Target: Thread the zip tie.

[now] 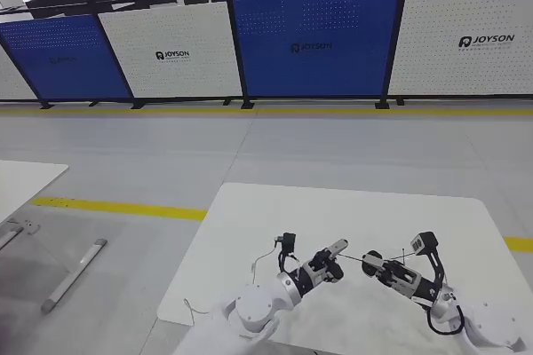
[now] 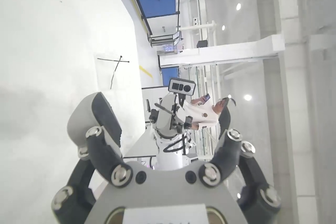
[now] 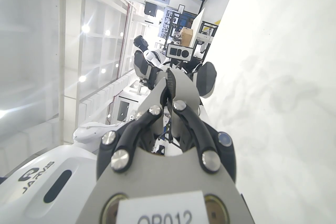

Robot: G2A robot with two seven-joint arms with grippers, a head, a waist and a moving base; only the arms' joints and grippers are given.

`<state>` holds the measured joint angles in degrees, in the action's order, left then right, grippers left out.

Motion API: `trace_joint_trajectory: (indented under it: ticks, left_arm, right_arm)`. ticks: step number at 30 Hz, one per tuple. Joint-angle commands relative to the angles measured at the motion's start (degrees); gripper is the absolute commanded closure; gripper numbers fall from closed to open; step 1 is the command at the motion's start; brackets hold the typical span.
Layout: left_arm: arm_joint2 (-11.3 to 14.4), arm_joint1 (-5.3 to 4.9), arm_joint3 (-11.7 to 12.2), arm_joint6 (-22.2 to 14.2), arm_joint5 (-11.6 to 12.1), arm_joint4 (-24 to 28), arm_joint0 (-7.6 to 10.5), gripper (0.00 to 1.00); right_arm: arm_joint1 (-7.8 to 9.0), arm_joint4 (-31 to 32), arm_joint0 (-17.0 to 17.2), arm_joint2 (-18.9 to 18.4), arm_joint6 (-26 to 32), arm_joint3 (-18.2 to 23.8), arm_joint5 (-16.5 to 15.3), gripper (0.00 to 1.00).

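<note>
Room: grey shop floor with a yellow line, and blue and white perforated panels at 12 o'clock in the top view.
Surface: white table, with both arms at its 6 o'clock edge.
Right gripper: fingers pressed together, tips aimed toward 9 o'clock. The right wrist view shows a dark ribbed strip between them, which is a finger's own rubber pad.
Left gripper: fingers spread wide and holding nothing. It faces 3 o'clock, straight at the other arm.
Tie in the top view: a thin dark line bridges the two grippers, its long axis running roughly 3 to 9 o'clock.
Key relation: the free end lies at 9 o'clock of the right fingers, at or just short of the left gripper's gap. I cannot tell whether it touches them.
Crossed ties: two spares lie flat on the table at 3 o'clock of the right fingertips, apart from both grippers.
Judgement: the left arm is nearer the free end, so closing on it squarely along that axis looks like the next need.
</note>
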<state>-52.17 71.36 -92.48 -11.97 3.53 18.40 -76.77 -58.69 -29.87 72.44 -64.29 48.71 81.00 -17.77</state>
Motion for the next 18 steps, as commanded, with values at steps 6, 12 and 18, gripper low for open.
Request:
trace_joint_trajectory:
  ticks: [6,12,18]
  left_arm:
    - [0.25,0.38,0.84,-0.81,3.14,1.74,0.67,0.58]
    - [1.46,0.84,2.84,-0.78,1.26,0.68,2.62,0.71]
    - [1.50,0.90,3.46,-2.05,2.49,0.01,2.89,0.73]
  right_arm:
    - [0.00,0.00,0.00,0.00,0.00,0.00,0.00,1.00]
    - [0.00,0.00,0.00,0.00,0.00,0.00,0.00,1.00]
    - [0.00,0.00,0.00,0.00,0.00,0.00,0.00,1.00]
